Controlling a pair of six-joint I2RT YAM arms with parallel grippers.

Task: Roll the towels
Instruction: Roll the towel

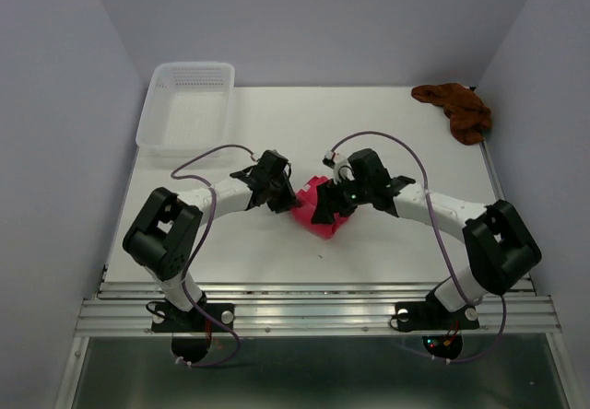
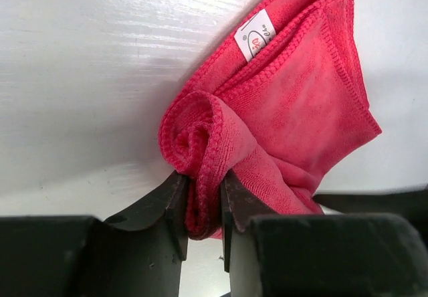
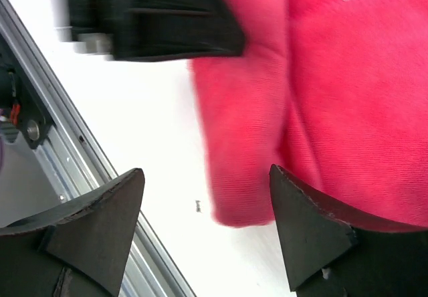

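Note:
The pink-red towel (image 1: 320,214) lies mid-table between both grippers, partly rolled. In the left wrist view the pink-red towel (image 2: 294,103) has a rolled end and a white label on its folded part, and my left gripper (image 2: 204,196) is shut on that rolled end. My left gripper (image 1: 284,197) sits at the towel's left side. My right gripper (image 1: 332,208) is over the towel's right side. In the right wrist view my right gripper (image 3: 207,183) is open, its fingers straddling the lower edge of the pink-red towel (image 3: 321,96) without holding it. The rust brown towel (image 1: 457,109) lies crumpled at the far right corner.
A white perforated basket (image 1: 187,106) stands at the far left of the table. The metal rail of the table's front edge (image 1: 313,312) runs along the near side, also showing in the right wrist view (image 3: 73,150). Grey walls close in the sides.

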